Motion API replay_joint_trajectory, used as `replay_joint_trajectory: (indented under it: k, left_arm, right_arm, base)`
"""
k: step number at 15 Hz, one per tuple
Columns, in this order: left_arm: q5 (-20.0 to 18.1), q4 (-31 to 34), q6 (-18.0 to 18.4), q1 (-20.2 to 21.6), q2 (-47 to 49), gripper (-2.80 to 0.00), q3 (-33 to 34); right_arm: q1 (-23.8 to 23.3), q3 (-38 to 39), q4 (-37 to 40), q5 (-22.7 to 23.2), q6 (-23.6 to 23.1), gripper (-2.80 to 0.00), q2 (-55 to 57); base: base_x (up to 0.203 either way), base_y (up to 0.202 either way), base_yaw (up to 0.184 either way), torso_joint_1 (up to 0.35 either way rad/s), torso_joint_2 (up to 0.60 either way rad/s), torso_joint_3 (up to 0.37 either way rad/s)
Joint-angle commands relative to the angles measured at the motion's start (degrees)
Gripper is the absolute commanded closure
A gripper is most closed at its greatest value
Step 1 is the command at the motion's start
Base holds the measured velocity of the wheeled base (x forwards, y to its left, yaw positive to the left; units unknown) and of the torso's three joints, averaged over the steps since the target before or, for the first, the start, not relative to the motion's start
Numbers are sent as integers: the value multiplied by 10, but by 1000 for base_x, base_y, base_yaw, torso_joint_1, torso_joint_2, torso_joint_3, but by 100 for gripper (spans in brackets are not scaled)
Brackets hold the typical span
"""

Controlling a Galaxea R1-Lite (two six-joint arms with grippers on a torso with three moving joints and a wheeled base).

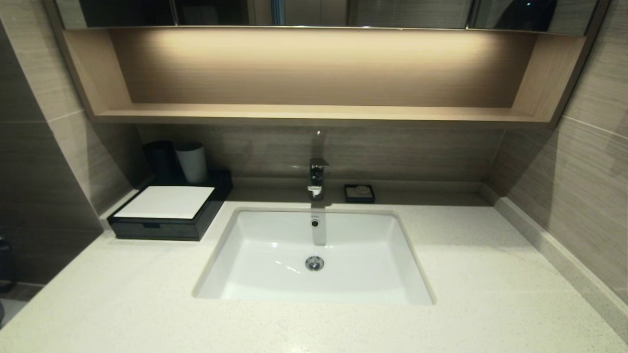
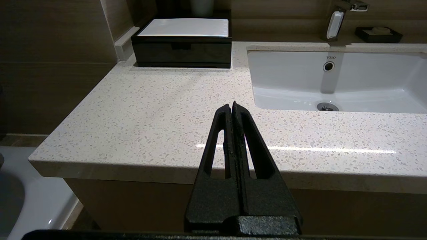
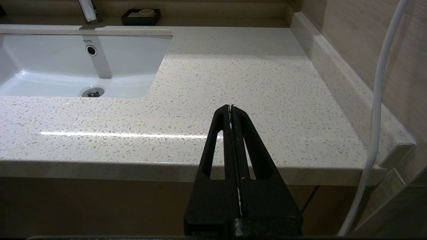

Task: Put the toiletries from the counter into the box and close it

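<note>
Speckled off-white stone forms the counter (image 1: 471, 274), and a white rectangular sink basin (image 1: 274, 255) is set into its middle. At the back left corner, just beside the basin's rear left corner, the box (image 1: 169, 215) is seen: low, black and rectangular, with a white panel (image 1: 166, 201) on top. Its front drawer is pushed in flush, as the left wrist view shows. Behind the box a grey cup (image 1: 192, 162) and a darker cup (image 1: 161, 160) are stood side by side against the wall. A chrome tap (image 1: 317, 177) is mounted behind the basin, and a small black soap dish (image 1: 359, 193) is placed just to its right. A light wooden shelf (image 1: 314, 113) runs along the wall above.

No wrapped sticks or sachet can be made out on the counter in any view, so the place of the toiletries cannot be told.

The left gripper (image 2: 232, 106) is held off the front edge of the counter, near the basin's front left corner, with its jaws pressed together on nothing. The right gripper (image 3: 230, 108) is held likewise off the front edge on the right side of the basin, jaws pressed together and holding nothing. A white cable (image 3: 380, 100) is seen hanging by the right wall.
</note>
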Motion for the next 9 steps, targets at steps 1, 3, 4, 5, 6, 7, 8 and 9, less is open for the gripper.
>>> replay_joint_trajectory:
  k: [1, 3, 4, 5, 6, 7, 8, 9]
  left_arm:
    - [0, 0, 0, 0, 0, 0, 11]
    - [0, -1, 0, 0, 0, 0, 11]
    - [0, 0, 1, 0, 0, 0, 11]
    - [0, -1, 1, 0, 0, 0, 11]
    - [0, 0, 0, 0, 0, 0, 11]
    - [0, 0, 0, 0, 0, 0, 11]
    - [0, -1, 1, 0, 0, 0, 11]
    - [0, -1, 0, 0, 0, 0, 11]
  right_arm:
    - [0, 1, 0, 0, -1, 0, -1]
    - [0, 0, 0, 0, 0, 0, 0]
    - [0, 0, 0, 0, 0, 0, 0]
    - [0, 0, 0, 0, 0, 0, 0]
    - [0, 1, 0, 0, 0, 0, 0]
    - [0, 1, 0, 0, 0, 0, 0]
    - [0, 1, 0, 0, 0, 0, 0]
    - [0, 0, 0, 0, 0, 0, 0]
  base:
    - [0, 0, 0, 0, 0, 0]
    - [0, 0, 0, 0, 0, 0]
    - [0, 0, 0, 0, 0, 0]
    - [0, 0, 0, 0, 0, 0]
    - [0, 0, 0, 0, 0, 0]
    - [0, 0, 0, 0, 0, 0]
    - [0, 0, 0, 0, 0, 0]
    - [0, 0, 0, 0, 0, 0]
